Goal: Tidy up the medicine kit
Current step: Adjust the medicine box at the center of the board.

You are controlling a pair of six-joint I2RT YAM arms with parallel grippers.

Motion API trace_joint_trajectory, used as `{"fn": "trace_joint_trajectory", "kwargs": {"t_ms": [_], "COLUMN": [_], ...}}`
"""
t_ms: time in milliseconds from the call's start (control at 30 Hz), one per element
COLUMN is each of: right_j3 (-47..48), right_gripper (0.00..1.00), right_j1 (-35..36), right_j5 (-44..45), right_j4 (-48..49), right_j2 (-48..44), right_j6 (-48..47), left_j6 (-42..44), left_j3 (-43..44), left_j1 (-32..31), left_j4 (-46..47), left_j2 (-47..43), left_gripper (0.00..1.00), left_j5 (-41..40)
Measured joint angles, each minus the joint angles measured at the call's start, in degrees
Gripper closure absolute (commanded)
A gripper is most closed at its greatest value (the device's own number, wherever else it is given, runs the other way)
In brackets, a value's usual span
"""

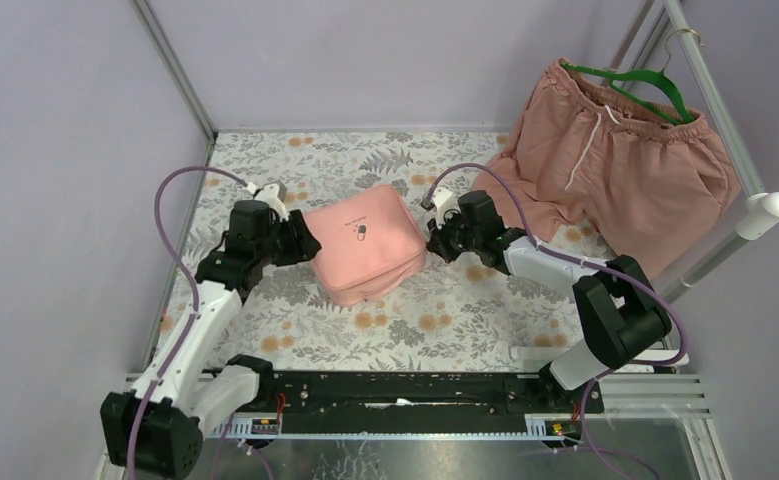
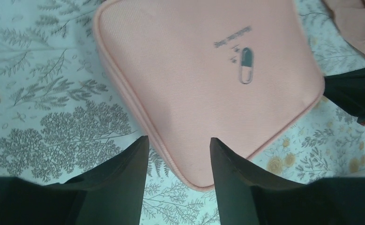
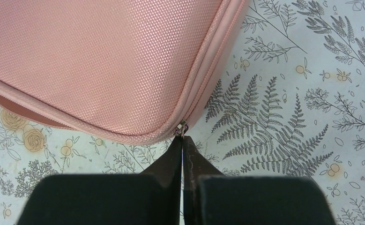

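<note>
— Where do we find the medicine kit (image 1: 365, 245)?
— In the middle of the top view, lying flat on the flowered table (image 1: 445, 310) with its lid down and the pill logo (image 2: 246, 64) facing up.
— And our left pincer (image 2: 179, 138)?
— At the kit's left end in that view. Its fingers (image 2: 129, 173) are spread, and a corner of the kit shows in the gap between them. We cannot tell whether either finger touches it.
— And the right pincer (image 3: 182, 139)?
— At the kit's right corner, pressed together, tips right at the small metal zip pull (image 3: 182, 128). We cannot tell whether the pull is pinched.
— Anything else?
— Pink shorts (image 1: 615, 160) on a green hanger (image 1: 655, 85), upper right of the top view, apart from the kit.
</note>
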Motion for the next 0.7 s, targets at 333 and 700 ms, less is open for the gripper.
{"fn": "trace_joint_trajectory", "kwargs": {"t_ms": [333, 700], "right_j3": [-0.02, -0.02], "right_gripper": [0.99, 0.99], "right_j1": [-0.02, -0.02], "right_j5": [-1.18, -1.55], "right_j4": [-0.20, -0.37], "right_j2": [0.00, 0.00], "right_j6": [-0.42, -0.52], "left_j6": [21.44, 40.96], "left_j3": [-4.04, -4.04], "left_j1": [-26.16, -33.55], "left_j4": [6.97, 5.64], "left_j2": [-10.99, -3.26], "left_gripper": [0.39, 0.41], "left_j5": [-6.51, -5.38]}}
